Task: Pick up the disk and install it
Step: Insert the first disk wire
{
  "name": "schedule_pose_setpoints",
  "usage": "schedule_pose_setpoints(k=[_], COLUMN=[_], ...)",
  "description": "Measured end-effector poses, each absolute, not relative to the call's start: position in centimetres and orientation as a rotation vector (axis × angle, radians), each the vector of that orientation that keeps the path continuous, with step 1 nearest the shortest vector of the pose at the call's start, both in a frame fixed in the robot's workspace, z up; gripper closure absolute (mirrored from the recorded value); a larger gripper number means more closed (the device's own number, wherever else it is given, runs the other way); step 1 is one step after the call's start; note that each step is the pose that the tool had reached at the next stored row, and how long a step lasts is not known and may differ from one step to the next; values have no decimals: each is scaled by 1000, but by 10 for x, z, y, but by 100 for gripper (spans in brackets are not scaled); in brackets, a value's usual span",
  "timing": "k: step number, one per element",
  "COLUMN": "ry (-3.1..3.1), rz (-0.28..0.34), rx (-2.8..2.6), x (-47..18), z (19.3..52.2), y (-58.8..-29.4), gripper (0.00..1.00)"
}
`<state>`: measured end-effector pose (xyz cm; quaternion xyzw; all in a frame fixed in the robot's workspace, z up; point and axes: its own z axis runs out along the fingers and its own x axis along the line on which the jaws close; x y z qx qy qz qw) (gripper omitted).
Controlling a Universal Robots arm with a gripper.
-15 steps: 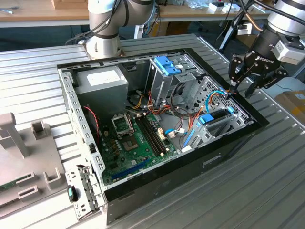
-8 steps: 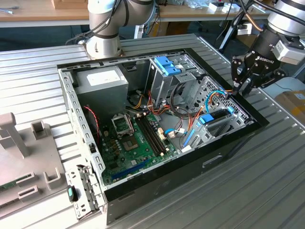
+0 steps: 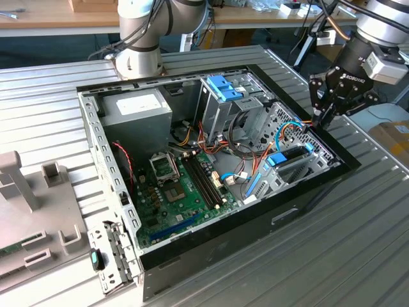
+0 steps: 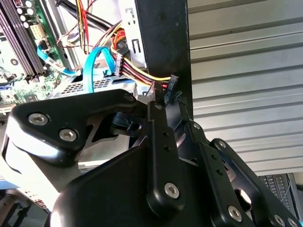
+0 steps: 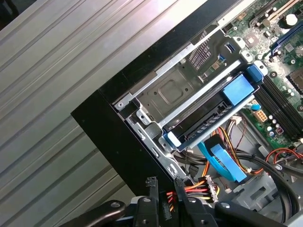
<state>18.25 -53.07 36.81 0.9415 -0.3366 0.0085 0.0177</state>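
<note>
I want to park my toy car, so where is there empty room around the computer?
The ribbed metal table is bare in front of the computer case, toward the exterior view's right, and behind the case at the exterior view's left. Inside, cables and a drive cage crowd it, and the tool hangs over its edge at the exterior view's right.

The gripper (image 4: 169, 103), black with bolted link arms, takes up the near part of the second wrist view. Its tip sits right at the computer case's black rim (image 4: 163, 33), where the rim borders the ribbed grey metal table (image 4: 246, 71). Just beside the tip, a bundle of yellow, red and black power wires (image 4: 135, 75) runs to a small black connector (image 4: 171, 84). A light-blue flat cable (image 4: 94, 59) arches over a perforated metal plate (image 4: 90, 87). Farther inside lies the green motherboard (image 4: 9, 71) with its long dark memory slots (image 4: 19, 33).
</note>
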Motion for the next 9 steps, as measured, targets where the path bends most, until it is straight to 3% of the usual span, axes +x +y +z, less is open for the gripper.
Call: schedule_pose_setpoints(k=[9], ry=[-1046], rz=[27], rx=[2924], x=[184], z=[366], y=[-531], gripper=[75])
